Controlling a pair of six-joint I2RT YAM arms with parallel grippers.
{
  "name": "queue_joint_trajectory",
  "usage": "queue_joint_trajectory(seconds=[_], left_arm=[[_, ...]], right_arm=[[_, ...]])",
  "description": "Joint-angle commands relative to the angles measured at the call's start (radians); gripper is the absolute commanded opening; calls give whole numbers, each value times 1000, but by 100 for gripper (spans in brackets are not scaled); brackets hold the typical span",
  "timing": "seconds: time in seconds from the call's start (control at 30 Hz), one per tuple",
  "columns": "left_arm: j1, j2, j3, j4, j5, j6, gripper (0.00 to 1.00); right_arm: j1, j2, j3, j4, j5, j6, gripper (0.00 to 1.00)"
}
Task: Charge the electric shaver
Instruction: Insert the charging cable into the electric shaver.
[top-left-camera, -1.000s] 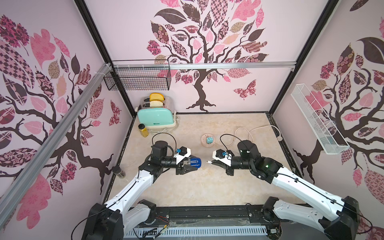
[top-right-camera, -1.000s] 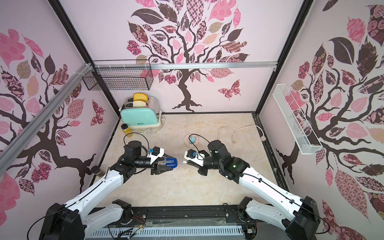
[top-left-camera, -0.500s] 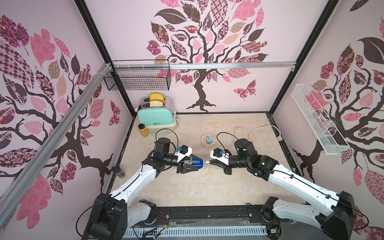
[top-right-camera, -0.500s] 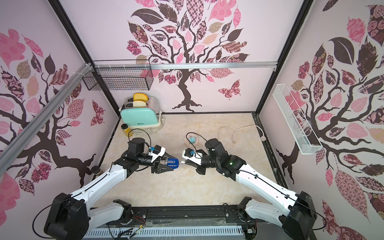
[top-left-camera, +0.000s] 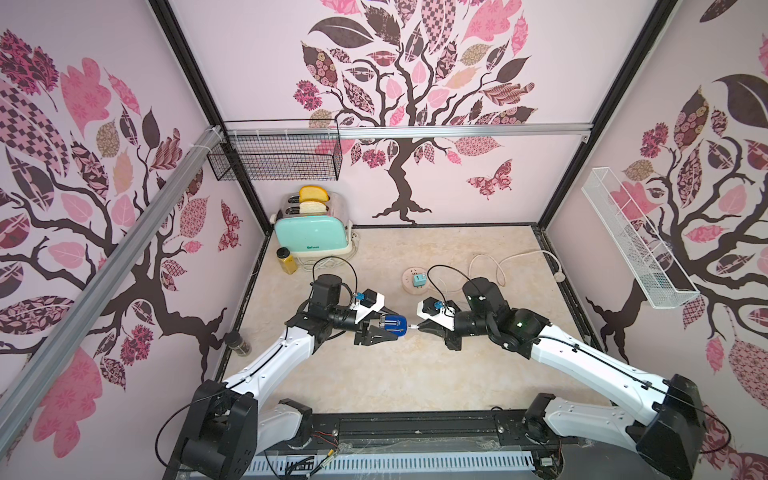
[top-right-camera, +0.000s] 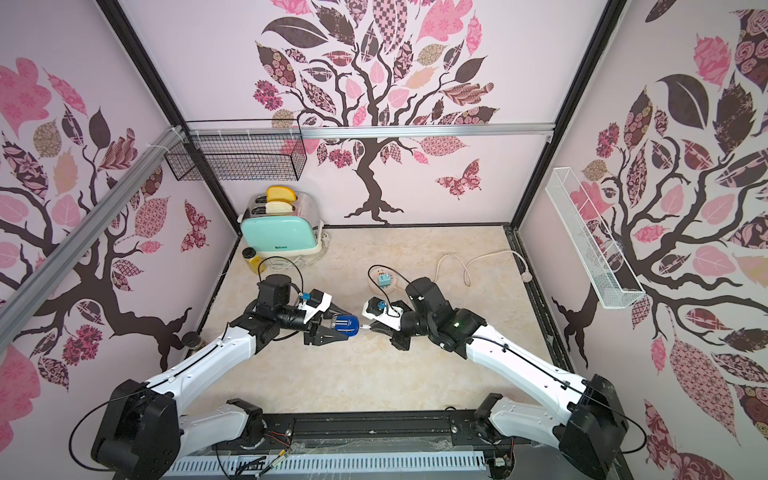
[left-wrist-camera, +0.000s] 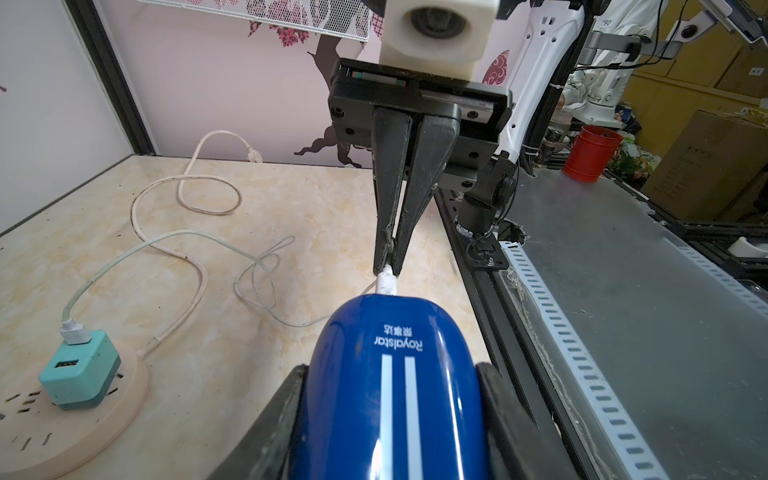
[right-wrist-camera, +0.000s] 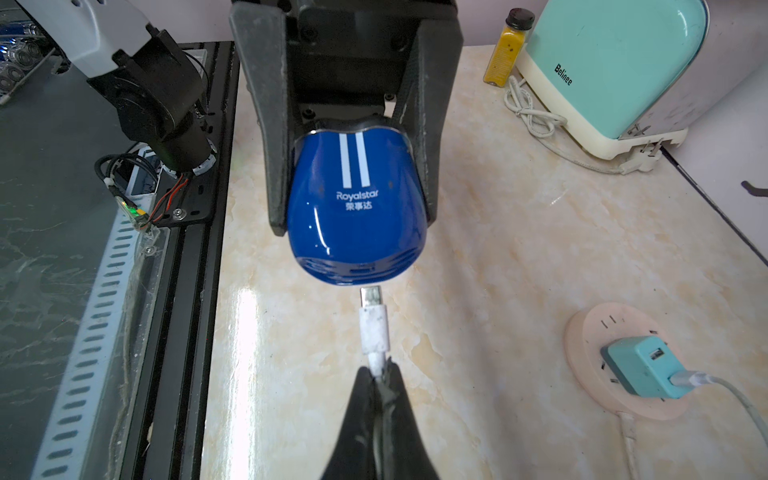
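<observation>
Marbled beige surface (top-left-camera: 374, 374) lies under both arms. Pressed together, the right gripper (left-wrist-camera: 387, 262) pinches the white charging connector (right-wrist-camera: 374, 328) by its tail, bare metal tip pointing straight ahead at the electric shaver (top-left-camera: 395, 325). That shaver hangs directly in front of it, seemingly clear of the surface, clamped across its sides by the part-spread left gripper (right-wrist-camera: 354, 220), head end tucked toward that gripper's palm. The tip stands just short of the slot in the shaver's butt end and looks a shade to one side of it. Seating the plug, I judge, wants a small sideways correction, then a slow straight push while the left gripper holds firm, since a skewed push could bend the tip. The shaver is rounded, glossy dark blue, with two white stripes and white lettering. Behind the right gripper the white cable (left-wrist-camera: 174, 241) trails to a teal adapter (left-wrist-camera: 79, 370) on a pale-pink hub (left-wrist-camera: 104, 419).
</observation>
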Motion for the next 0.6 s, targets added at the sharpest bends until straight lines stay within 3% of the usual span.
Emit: queue_joint_trajectory(seconds=[0.0, 0.57], left_arm=[[3, 6, 22, 26, 23, -3, 0], [2, 17, 27, 31, 23, -5, 0]], right_arm=[[-1, 2, 39, 13, -13, 4, 0], [26, 3, 27, 35, 2, 3, 0]])
